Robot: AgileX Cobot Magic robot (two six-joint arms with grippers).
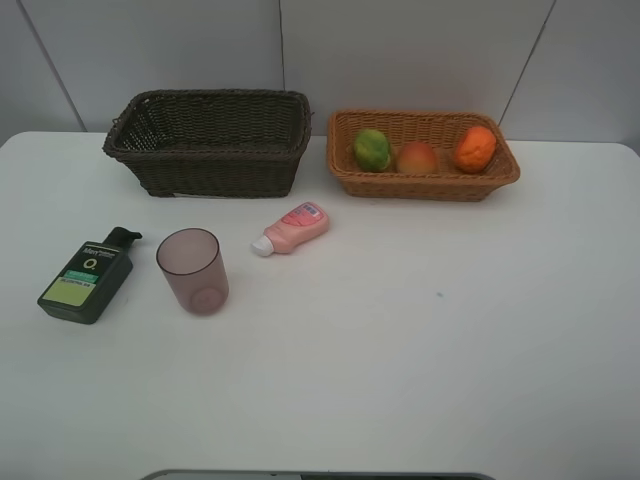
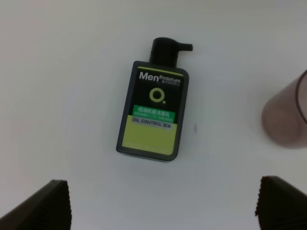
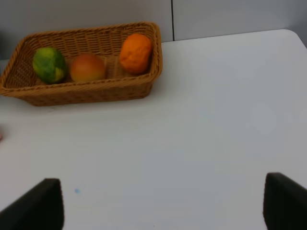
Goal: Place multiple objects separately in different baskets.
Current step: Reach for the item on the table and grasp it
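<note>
Centring the left gripper (image 2: 163, 206), fingers spread wide and holding nothing, over the dark green pump bottle (image 2: 152, 115) lying flat near the mauve cup (image 1: 192, 270) should let it close across the narrow sides, bound for the dark brown basket (image 1: 210, 140). The right gripper (image 3: 158, 206) gapes too. Only the left wrist view makes the label legible; the high view shows neither gripper

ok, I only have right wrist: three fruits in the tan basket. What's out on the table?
Observer: Three things: a dark green pump bottle lying flat, a mauve cup upright, and a pink bottle on its side.
Operator: Dark basket?
Observer: The dark brown basket looks empty, as far as the high view shows its inside.
Operator: Left hand?
Observer: The left hand is open, aimed at the pump bottle and holding nothing.
</note>
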